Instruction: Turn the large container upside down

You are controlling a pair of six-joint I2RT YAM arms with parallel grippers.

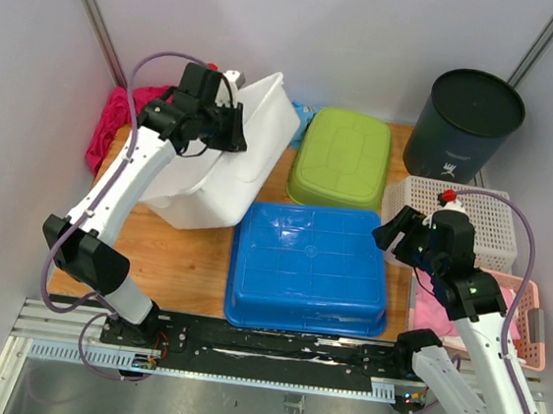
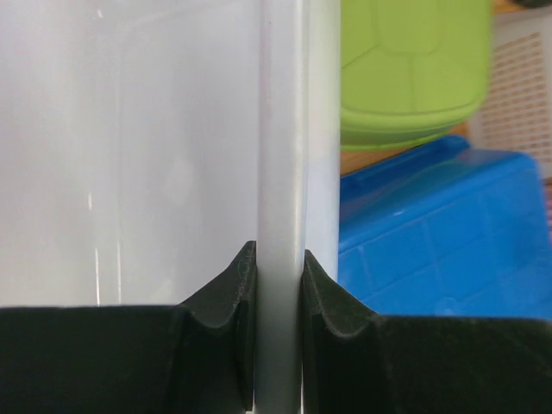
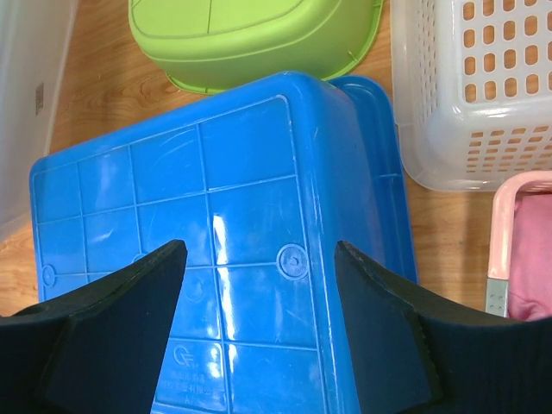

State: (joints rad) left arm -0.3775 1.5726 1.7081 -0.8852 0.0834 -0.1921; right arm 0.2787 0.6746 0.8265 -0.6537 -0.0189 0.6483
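Note:
The large white translucent container (image 1: 223, 167) stands tilted on its side at the back left of the wooden table, its opening facing up and to the left. My left gripper (image 1: 231, 129) is shut on its rim; in the left wrist view the black fingers (image 2: 233, 293) pinch the white rim wall (image 2: 280, 172) between them. My right gripper (image 1: 393, 235) is open and empty, hovering above the right part of the blue bin (image 3: 233, 216), with the jaws wide apart (image 3: 259, 259).
A blue bin (image 1: 310, 265) lies upside down mid-table, right beside the white container. A green tub (image 1: 341, 157) lies upside down behind it. A white perforated basket (image 1: 488, 214), a pink basket (image 1: 530, 313) and a dark round bin (image 1: 463, 123) stand at right. Pink cloth (image 1: 107, 128) lies far left.

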